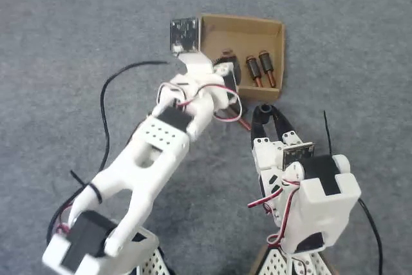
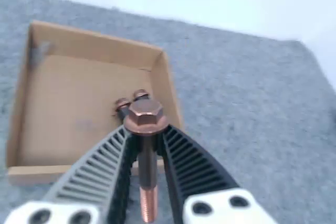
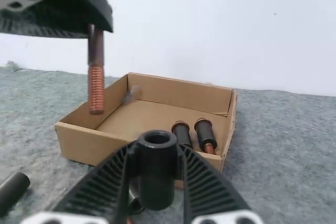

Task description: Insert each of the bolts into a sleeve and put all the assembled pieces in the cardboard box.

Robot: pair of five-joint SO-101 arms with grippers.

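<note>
Over the near edge of the box, left gripper is clamped on a bolt, gripping just under the hex head, threaded end hanging down. From the right wrist view that bolt hangs free in the air, off to one side of the right gripper and higher than it.

Right gripper is closed on a black sleeve, upright, bore facing up. It sits on the near side of the box, just short of the front wall. Bolt and sleeve are apart, not lined up.

Two assembled pieces lie side by side in the box, against its right wall.

Obstructions: in the high view the left arm's wrist and wires cover the box's near-left corner. A spare sleeve lies on the grey desk beside the right gripper. A copper-coloured piece lies next to the right gripper, partly hidden; can't tell what it is.
</note>
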